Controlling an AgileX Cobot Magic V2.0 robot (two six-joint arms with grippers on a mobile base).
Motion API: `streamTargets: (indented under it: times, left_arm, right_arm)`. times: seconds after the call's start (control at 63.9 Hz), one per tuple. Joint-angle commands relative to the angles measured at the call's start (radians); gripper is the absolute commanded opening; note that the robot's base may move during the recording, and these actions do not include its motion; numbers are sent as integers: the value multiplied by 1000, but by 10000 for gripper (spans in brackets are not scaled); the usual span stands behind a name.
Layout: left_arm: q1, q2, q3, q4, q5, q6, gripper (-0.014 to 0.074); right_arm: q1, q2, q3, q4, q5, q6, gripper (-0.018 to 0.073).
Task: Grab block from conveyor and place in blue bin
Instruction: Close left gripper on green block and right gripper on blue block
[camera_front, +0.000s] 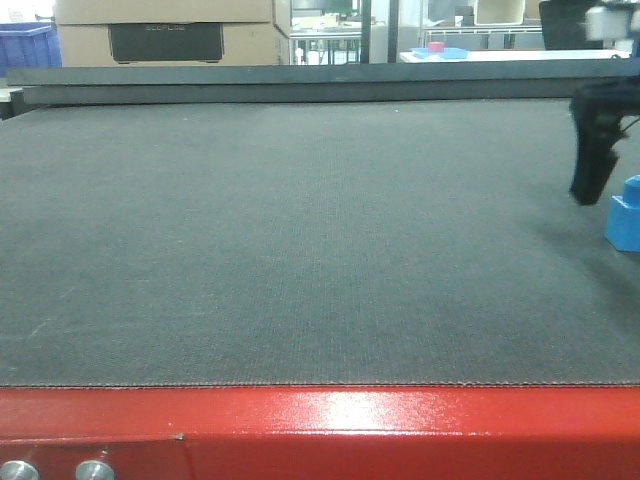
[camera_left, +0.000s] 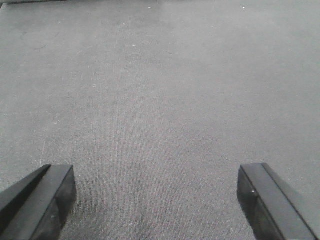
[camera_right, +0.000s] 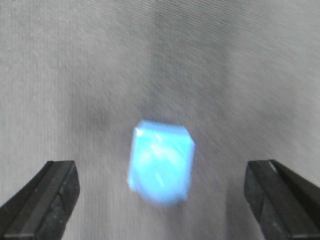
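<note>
Dark grey conveyor (camera_front: 300, 250) belt fills nearly every view. Right gripper (camera_right: 161, 199): jaws spread wide, nothing pinched, black fingers (camera_right: 45, 200) at the lower left and lower right corners of the right wrist view. Block (camera_right: 161, 162) sits on the belt between them, lower centre of frame, bright blue and blurred, touching neither finger.

In the front view one dark finger of that gripper hangs at the right edge, and the block is just right of its tip, cut off by the frame edge. Stepped shape shows there, with a raised part on top.

Left gripper (camera_left: 155, 200): jaws also spread wide, with only bare belt between its fingers (camera_left: 40, 205) in the bottom corners of the left wrist view.

Glossy red frame (camera_front: 320, 430) runs along the bottom of the front view, with silver bolts (camera_front: 95, 470) at lower left. Behind the belt are a cardboard box (camera_front: 165, 30) at upper left, a blue crate (camera_front: 25, 45) in the far upper left corner, and a blue tray (camera_front: 445, 52) on a white table at upper right.
</note>
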Motion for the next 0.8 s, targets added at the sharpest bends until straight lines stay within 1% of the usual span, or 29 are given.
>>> streamTargets:
  times: [0.0,0.094,0.157,0.219,0.329,0.438,0.454,0.548,0.564,0.579,0.673,0.783]
  left_arm:
    - [-6,-2,-7,1,-7,-5,559]
    - [-6,-2,-7,1,-5,-5,559]
    - [-6,-2,-7,1,-5,-5,559]
    - [-6,-2,-7,1,-3,-5,559]
    - [-6,-2,-7,1,-3,-5,559]
    - [-6,-2,-10,1,22,-5,559]
    - [-6,-2,-12,1,28,-5,559]
    - [-4,2,-28,1,80,-5,559]
    - [-4,2,-32,1,88,-5,559]
    - [-4,6,-37,1,98,-5,559]
    - [0,29,-80,6,166,-5,559]
    - [50,84,-136,6,247,-5,559]
  right_arm:
    - [1,19,-9,-6,-27,0,569]
    - [1,28,-9,-6,-28,0,568]
    - [1,33,-9,-6,-33,0,540]
    - [1,40,-9,-6,-35,0,484]
    - [1,63,-9,-6,-25,0,351]
    - [1,76,-9,-6,-6,0,175]
    - [1,76,-9,-6,-4,0,127]
    - [1,61,-9,-6,1,0,-81]
    - [1,58,-9,-6,1,0,-132]
    - [1,54,-9,-6,-1,0,-163]
    - [1,14,-9,-6,-15,3,-151]
    - [6,-43,-9,-6,-17,3,-153]
